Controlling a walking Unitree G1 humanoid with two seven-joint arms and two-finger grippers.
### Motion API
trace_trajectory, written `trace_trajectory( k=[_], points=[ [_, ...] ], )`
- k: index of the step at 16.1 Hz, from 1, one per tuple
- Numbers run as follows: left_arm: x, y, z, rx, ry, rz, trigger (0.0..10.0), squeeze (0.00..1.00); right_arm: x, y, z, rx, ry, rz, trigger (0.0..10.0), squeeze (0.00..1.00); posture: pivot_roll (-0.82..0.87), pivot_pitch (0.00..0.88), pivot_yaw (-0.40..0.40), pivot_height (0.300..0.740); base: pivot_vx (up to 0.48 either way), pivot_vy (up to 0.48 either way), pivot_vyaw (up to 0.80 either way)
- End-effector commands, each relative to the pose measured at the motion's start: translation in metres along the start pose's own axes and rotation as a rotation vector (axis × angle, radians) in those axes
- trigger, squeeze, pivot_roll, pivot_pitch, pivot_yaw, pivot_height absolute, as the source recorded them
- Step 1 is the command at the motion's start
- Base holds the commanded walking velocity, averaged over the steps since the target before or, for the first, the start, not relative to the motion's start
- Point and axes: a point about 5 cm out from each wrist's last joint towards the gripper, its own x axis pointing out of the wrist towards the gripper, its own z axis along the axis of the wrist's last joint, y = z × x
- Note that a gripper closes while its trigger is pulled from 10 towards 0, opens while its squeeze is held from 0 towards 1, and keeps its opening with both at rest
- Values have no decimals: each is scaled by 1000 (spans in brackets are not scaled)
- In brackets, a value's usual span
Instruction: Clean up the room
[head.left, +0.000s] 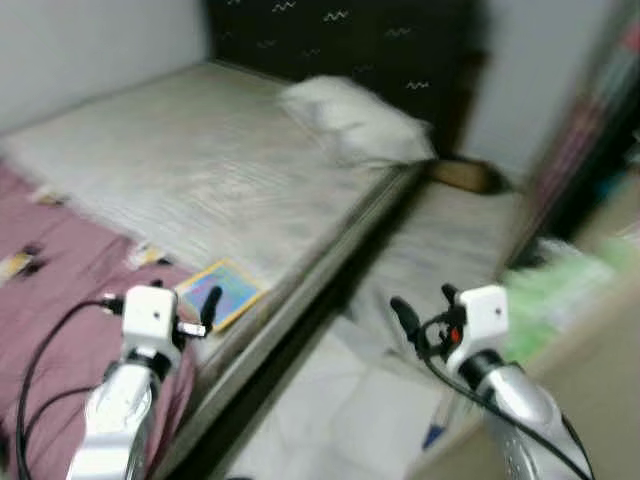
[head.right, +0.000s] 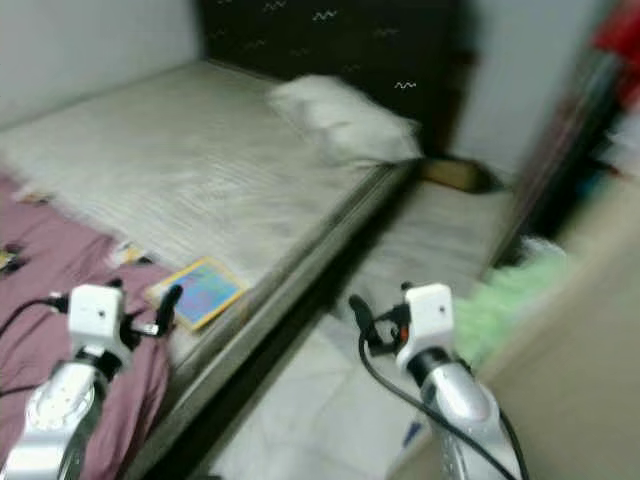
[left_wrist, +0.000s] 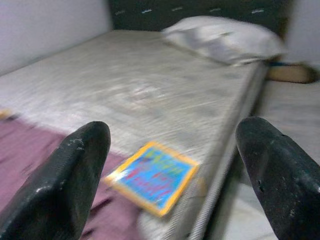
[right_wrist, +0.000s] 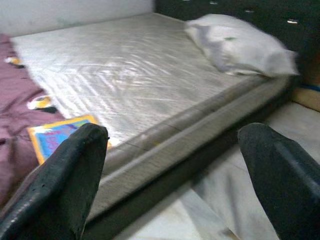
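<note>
step: approaching bed (head.left: 200, 170), likely for book (left_wrist: 152, 176) at near edge | left gripper (left_wrist: 170, 175) spread wide, empty, nearest | right gripper (right_wrist: 170, 175) spread, empty | next: reach forward, straddle book

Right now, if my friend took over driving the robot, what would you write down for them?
Left gripper: open, holding nothing, raised over the near edge of the bed, pointed toward the colourful book.
Right gripper: open, holding nothing, raised over the floor beside the bed.
Things: the book lies flat at the bed's edge, partly on the purple blanket. A white pillow sits at the head of the bed. Small figures are printed on the blanket, too blurred to name.
Done: nothing picked up, as far as the pictures show.
Left: probably the book first.
</note>
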Motion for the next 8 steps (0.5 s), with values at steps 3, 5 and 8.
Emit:
trace_trajectory(
  k=[3, 5, 8],
  points=[
    [0, 3, -1, 14, 3, 16, 10000, 0, 3, 3, 6, -10, -32, -5, 10000, 0, -31, 0, -63, 740, 0, 0, 794],
    [1, 4, -1, 15, 4, 27, 10000, 0, 6, 0, 9, -21, -49, -39, 10000, 0, -30, 0, -65, 740, 0, 0, 794],
    [3, 5, -1, 18, 0, 48, 10000, 0, 9, -5, 13, -35, -70, -87, 10000, 0, -31, 0, -64, 740, 0, 0, 794]
  ],
)
